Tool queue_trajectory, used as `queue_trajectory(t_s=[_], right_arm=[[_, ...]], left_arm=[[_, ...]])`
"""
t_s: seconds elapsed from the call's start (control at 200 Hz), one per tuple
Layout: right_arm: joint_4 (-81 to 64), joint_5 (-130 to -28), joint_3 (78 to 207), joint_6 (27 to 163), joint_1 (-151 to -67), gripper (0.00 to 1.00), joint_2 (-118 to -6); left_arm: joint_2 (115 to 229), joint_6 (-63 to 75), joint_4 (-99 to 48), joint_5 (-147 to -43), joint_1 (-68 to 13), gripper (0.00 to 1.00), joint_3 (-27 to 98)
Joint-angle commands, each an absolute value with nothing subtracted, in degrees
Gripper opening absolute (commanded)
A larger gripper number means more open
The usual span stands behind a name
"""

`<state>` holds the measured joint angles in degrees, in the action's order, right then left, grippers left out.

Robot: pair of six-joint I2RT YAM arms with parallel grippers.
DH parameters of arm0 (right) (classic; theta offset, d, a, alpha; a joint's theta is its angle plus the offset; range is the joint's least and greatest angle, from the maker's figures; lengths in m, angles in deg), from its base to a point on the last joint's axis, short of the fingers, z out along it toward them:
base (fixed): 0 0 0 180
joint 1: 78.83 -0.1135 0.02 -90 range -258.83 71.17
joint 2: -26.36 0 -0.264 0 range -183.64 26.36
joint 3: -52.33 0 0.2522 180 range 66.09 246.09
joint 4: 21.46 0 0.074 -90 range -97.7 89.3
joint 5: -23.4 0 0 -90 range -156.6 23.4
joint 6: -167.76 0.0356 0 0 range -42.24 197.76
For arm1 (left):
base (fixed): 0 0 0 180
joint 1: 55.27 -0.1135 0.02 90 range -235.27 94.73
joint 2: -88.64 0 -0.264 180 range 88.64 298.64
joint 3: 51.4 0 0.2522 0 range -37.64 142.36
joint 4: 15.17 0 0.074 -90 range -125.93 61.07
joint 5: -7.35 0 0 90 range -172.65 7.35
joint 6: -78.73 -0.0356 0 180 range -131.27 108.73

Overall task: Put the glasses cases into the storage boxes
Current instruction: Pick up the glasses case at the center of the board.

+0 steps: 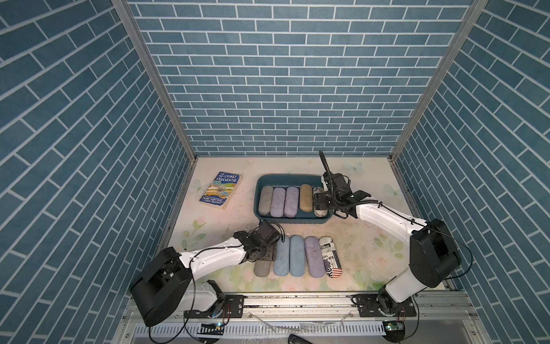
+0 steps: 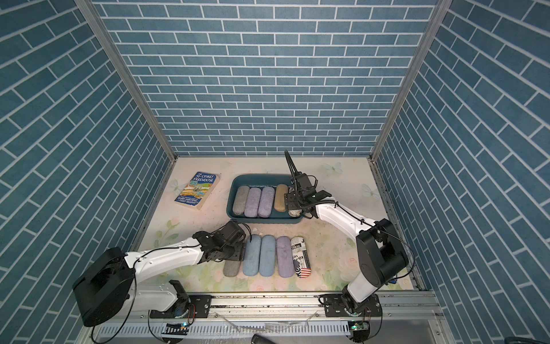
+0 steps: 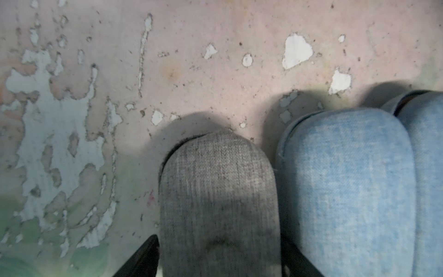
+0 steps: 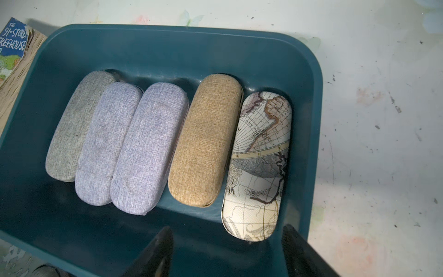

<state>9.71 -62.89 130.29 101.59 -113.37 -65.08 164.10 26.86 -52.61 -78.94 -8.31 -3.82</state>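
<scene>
Left wrist: left gripper [image 3: 220, 239] straddles grey case [image 3: 215, 187] on table [image 3: 215, 72], light blue case [image 3: 345, 191] just outside one finger. Pinching or not, can't tell. Top views hide those fingers. Right wrist: right gripper [image 4: 227, 227] spread, empty, map case [image 4: 259, 167] just ahead, in tub [image 4: 314, 120]. Top views show only its ends.

Shallow rounded plastic tub [image 4: 309, 72] was dark teal. In it were a grey woven-fabric oblong case [image 4: 79, 124], two lilac fabric cases [image 4: 107, 144] [image 4: 148, 153], a tan fabric case [image 4: 206, 141] and a cream map-print hard case [image 4: 259, 167], brown-lined. Outside it were a darker grey fabric case [image 3: 215, 191], two light blue fabric cases [image 1: 281, 255] [image 1: 297, 255], a loose lilac fabric case [image 1: 314, 256], seemingly smudged darker, and a black-and-white newsprint case [image 1: 330, 256] with a red, white and blue flag.
</scene>
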Motion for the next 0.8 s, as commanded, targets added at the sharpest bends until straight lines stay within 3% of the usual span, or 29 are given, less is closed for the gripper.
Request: queue_trajectory(t_s=[0.0, 0.11, 0.505, 0.795], right_arm=[[9.3, -63.4, 129.6, 103.6, -113.1, 0.73, -66.2], [9.3, -63.3, 129.5, 103.7, -112.9, 0.73, -66.3], [9.4, -63.0, 129.1, 103.6, -112.5, 0.72, -65.6], [9.1, -62.4, 128.7, 103.1, -111.8, 0.72, -65.2]], left_arm=[[165.1, 26.7, -52.5, -79.0, -7.9, 0.72, -4.2], [164.1, 26.7, -54.1, -78.0, -7.9, 0.65, -3.8], [155.0, 22.6, -68.2, -72.0, -8.7, 0.65, 7.9], [160.1, 14.9, -63.6, -76.1, -17.3, 0.65, 21.7]])
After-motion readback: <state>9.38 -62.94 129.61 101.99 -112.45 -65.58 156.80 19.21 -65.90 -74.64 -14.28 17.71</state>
